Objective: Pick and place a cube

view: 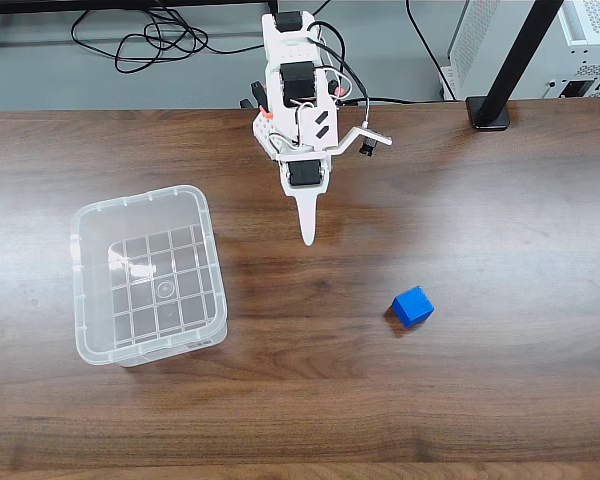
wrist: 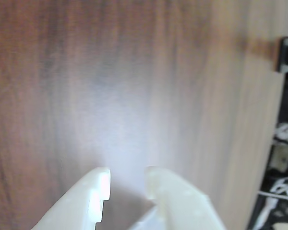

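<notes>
The cube (view: 413, 306) is small and bright blue, and it rests on the wooden table right of centre in the fixed view. My gripper (view: 307, 232) hangs over the table's middle, pointing toward the near edge, up and left of the cube and well apart from it. In the wrist view my gripper (wrist: 127, 175) shows two white fingers (wrist: 93, 196) a small way apart, with bare wood in the gap and nothing held. The cube is outside the wrist view.
A clear plastic bin (view: 140, 200) stands on the left of the table, nothing inside it. A black stand foot (view: 490, 113) sits at the back right, and cables (view: 150, 40) lie behind the table. The wrist view shows the table edge (wrist: 278, 143) at right.
</notes>
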